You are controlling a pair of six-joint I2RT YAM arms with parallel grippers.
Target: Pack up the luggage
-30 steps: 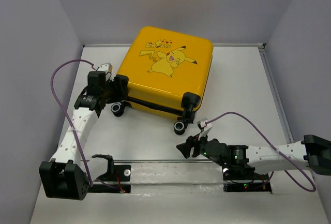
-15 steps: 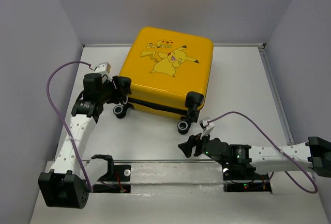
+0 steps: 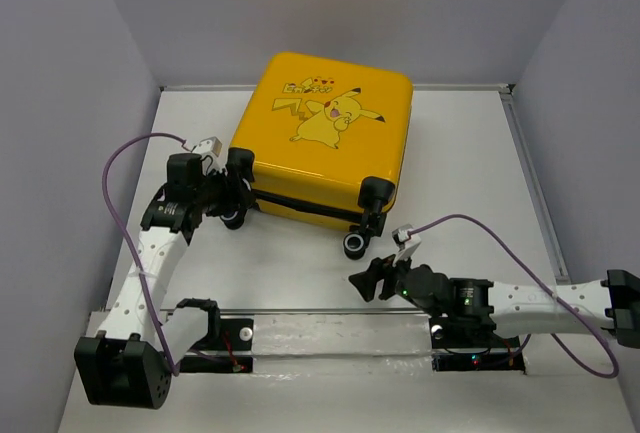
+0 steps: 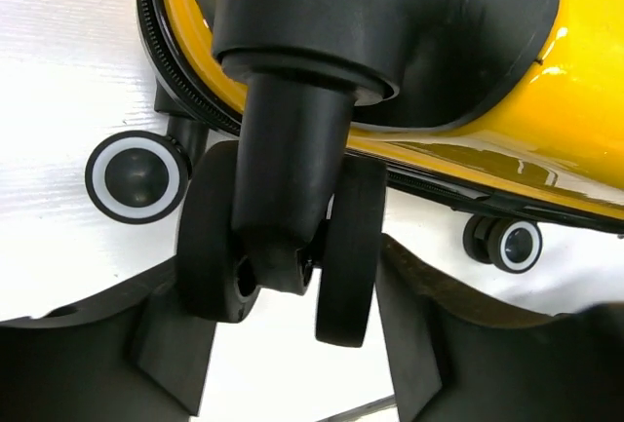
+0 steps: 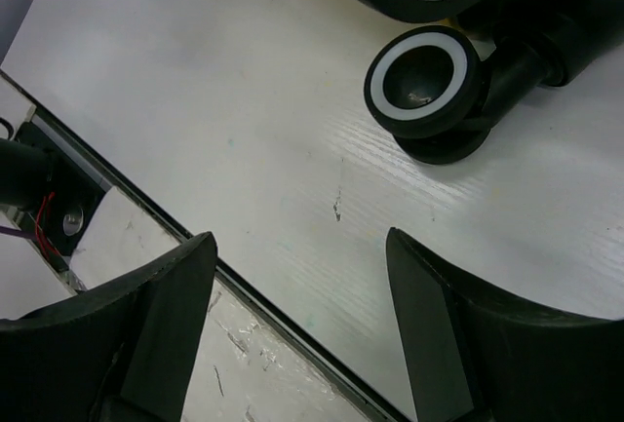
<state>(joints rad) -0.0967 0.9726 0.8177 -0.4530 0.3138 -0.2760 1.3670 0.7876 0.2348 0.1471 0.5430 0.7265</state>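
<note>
The luggage [image 3: 325,138], a yellow hard-shell suitcase with a Pikachu print, lies flat and closed at the table's back middle, wheels toward me. My left gripper [image 3: 233,199] is at its near left corner. In the left wrist view the gripper [image 4: 292,349] is open, and a black twin caster [image 4: 283,237] hangs between the fingers [image 4: 171,344], with a gap on the right side. My right gripper [image 3: 366,281] is open and empty, just short of the near right caster [image 3: 355,245]. That caster also shows in the right wrist view [image 5: 425,86], ahead of the gripper [image 5: 297,290].
The white table [image 3: 460,163] is enclosed by grey walls on three sides. A metal rail [image 3: 330,333] runs along the near edge between the arm bases. Purple cables loop off both wrists. Another caster [image 4: 136,175] shows beside the left fingers.
My left gripper has moved down along the suitcase's left corner and now straddles the caster. My right gripper has drifted slightly right. The suitcase has shifted very slightly.
</note>
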